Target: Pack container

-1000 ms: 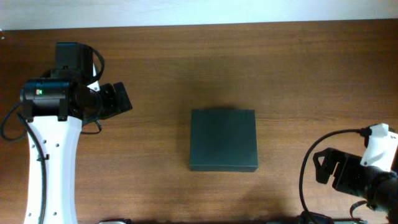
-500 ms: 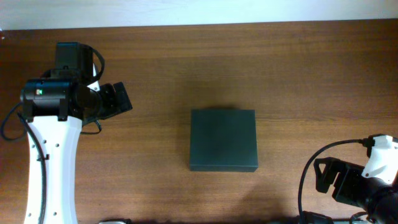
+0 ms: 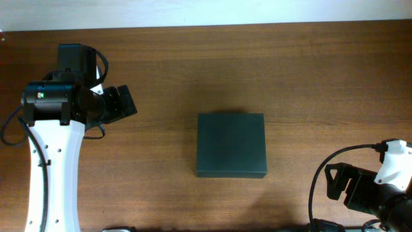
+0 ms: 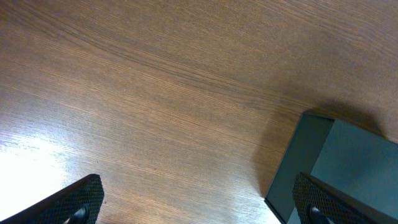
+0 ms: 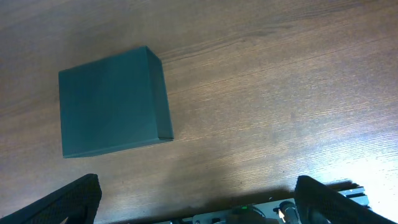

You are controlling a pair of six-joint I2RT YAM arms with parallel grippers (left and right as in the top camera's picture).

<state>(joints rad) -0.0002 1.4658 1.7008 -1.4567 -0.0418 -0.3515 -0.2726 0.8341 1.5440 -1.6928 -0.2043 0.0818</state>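
You had the dark green-black matte rectangular box point(image 3: 231, 145), lid shut, at ctr of frame on the brown wood table point(image 3: 290, 71). Left gripper point(image 4: 198, 205) at mid-left & right gripper point(image 5: 199, 202) at lower right both stood wide open w/ nothing held, well apart from the box.

container point(image 3: 231, 145): matte dark green-black | table point(image 3: 309, 77): smooth wood grain, slight sheen

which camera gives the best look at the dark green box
Overhead: the dark green matte rectangular box lies whole, square-on, closed. The right wrist view also shows the box whole, but slanted, with one side wall. The left wrist view catches only a corner.
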